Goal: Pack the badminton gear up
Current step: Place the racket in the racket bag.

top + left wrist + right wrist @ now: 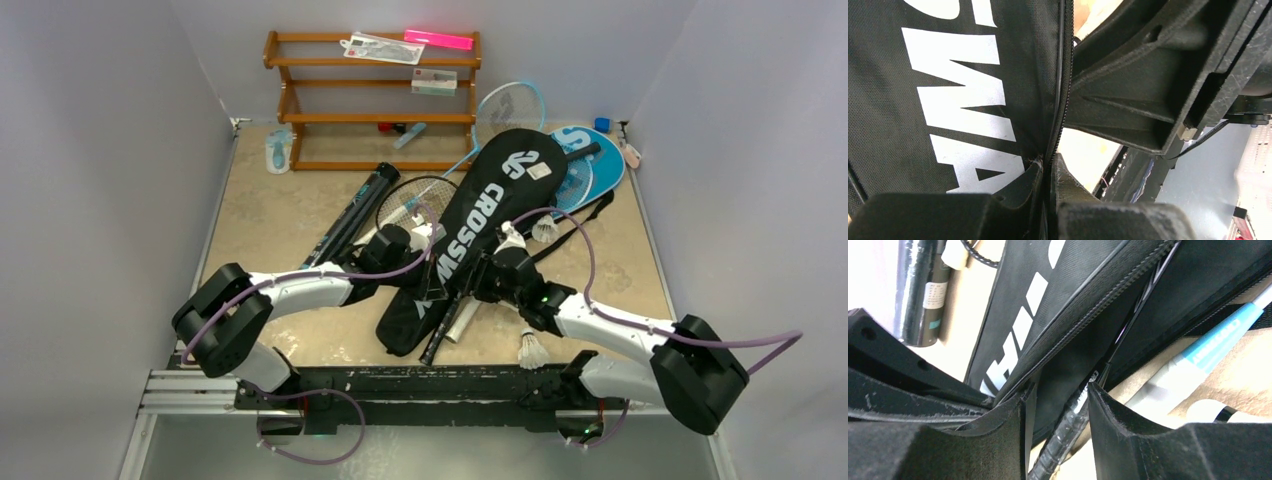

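- Grip, left side: left gripper point(1048, 167) is pressed together on the zipper edge of the black fabric "CROSSWAY" racket cover point(948, 90), pinching the seam where the two flaps meet.
- Right gripper point(1055, 400) is spread. Its jaws straddle the cover's open lower edge and the wrapped grip of the black racket point(1063, 435). Cannot tell whether either pad bears on it.
- Cover lies diagonally mid-table between the arms. The racket head is hidden inside it and the handle sticks out of the near end, with the shaft running into the opening.
- Handling, judged: the cover is limp and light and will sag and fold. The zipper tape is its firmest part, so hold there to keep the mouth open.
- The racket is stiff and light with delicate strings. Take it by the grip and slide it lengthwise.
- Farther out: long black tube point(350, 215) just left of the cover, blue "SPORT" racket cover point(590, 165) behind it.
- White feather shuttlecocks point(533, 350) lie loose. They crush easily, so hold by the cork.
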Tool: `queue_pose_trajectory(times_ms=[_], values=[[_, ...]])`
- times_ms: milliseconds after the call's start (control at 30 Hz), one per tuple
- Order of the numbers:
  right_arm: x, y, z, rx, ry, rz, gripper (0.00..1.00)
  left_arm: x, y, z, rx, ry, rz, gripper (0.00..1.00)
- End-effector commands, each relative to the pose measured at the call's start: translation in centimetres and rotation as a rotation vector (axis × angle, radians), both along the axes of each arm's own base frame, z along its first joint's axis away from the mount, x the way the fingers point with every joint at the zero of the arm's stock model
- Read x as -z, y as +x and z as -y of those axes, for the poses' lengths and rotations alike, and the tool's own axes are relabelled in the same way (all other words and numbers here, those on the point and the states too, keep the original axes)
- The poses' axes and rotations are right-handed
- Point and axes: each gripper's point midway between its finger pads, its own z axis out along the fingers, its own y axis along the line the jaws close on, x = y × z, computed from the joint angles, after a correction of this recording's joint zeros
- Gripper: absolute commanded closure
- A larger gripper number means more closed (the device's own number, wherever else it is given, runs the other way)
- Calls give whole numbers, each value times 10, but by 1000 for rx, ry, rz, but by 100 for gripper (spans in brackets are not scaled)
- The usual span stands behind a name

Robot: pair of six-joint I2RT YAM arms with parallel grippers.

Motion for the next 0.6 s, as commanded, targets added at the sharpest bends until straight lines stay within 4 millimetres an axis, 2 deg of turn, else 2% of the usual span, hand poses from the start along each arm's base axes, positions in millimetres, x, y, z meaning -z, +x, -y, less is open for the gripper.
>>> queue_pose_trajectory(times_ms=[0, 167, 467, 567], values=[[-9, -10, -3, -34, 56, -1, 56, -13, 9, 5, -12, -55, 35, 100], [7, -20, -3, -26, 87, -61, 61, -16, 10, 4, -30, -58, 38, 100], [22, -27, -15, -63, 123, -117, 56, -18, 10, 2, -53, -69, 19, 100], [29, -29, -19, -69, 143, -140, 57, -20, 10, 3, -55, -80, 19, 100]])
